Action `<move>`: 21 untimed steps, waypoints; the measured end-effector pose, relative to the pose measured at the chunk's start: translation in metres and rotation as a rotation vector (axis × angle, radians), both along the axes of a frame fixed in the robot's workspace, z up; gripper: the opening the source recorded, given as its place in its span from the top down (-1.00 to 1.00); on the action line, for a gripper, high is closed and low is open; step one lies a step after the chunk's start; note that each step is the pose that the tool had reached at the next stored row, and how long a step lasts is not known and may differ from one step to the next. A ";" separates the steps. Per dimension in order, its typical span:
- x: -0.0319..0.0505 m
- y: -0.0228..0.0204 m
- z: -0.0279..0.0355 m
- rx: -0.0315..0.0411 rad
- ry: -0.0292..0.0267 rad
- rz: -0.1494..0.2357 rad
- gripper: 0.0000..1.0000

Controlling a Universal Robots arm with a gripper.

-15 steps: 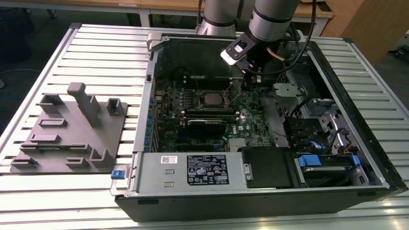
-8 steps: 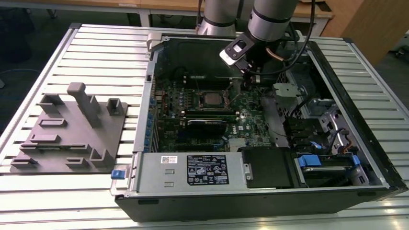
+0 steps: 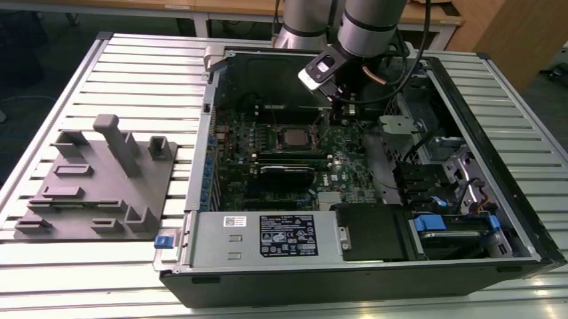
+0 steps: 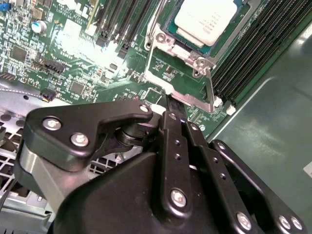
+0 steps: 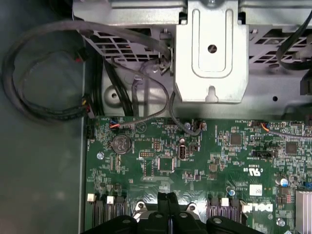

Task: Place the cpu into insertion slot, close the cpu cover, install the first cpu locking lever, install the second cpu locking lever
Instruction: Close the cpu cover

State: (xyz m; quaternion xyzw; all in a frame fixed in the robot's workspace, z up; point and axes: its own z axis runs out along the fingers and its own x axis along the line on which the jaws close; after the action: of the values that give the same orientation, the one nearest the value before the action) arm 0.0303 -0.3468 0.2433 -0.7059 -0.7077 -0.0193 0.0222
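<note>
Your gripper (image 4: 171,106), jaws pressed together on nothing, probably so the narrow tip can push, is at the near edge of the cpu cover (image 4: 183,95), and beyond it the cpu (image 4: 204,18) already sits in the insertion slot (image 4: 165,27).

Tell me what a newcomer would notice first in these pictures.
The open computer case stands on the slatted table, with the robot arm reaching down into it. In the second wrist view, the gripper sits just beside the insertion slot, where the pale cpu already lies.
</note>
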 end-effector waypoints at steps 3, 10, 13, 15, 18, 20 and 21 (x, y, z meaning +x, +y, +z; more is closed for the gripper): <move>-0.0009 0.0000 -0.0014 0.0000 0.0005 0.000 0.79; -0.0039 0.0000 -0.0029 -0.0001 0.0013 0.000 0.79; -0.0039 0.0001 -0.0020 0.0002 0.0012 0.000 0.79; -0.0039 0.0001 -0.0020 0.0003 0.0012 0.000 0.79; -0.0043 0.0000 -0.0019 0.0000 0.0012 0.000 0.79; -0.0047 0.0000 -0.0019 0.0000 0.0013 0.000 0.79; -0.0048 0.0000 -0.0019 0.0001 0.0012 0.000 0.79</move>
State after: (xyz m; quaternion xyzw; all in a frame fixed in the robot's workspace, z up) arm 0.0255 -0.3468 0.2414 -0.7059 -0.7077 -0.0189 0.0227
